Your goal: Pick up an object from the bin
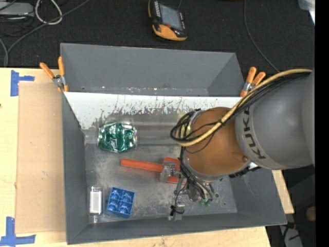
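One arm [277,122] lettered KUKA has its fingers [176,206], open or closed unclear, beside an orange-handled tool [144,165].

Bare bin floor [151,192] lies between orange-handled tool [140,164] and blue pack [120,202]; arm [277,127] apparently crowds the right.

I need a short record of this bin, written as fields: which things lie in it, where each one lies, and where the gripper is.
bin: grey metal, four things loose on its floor
green packet: crumpled, far left of the floor
orange tool: lies flat at the centre, grey head toward the gripper
blue pack: near left corner
clear box: close beside the blue pack, on its left
gripper: low over the near right of the floor, next to the tool's head
held: nothing seen
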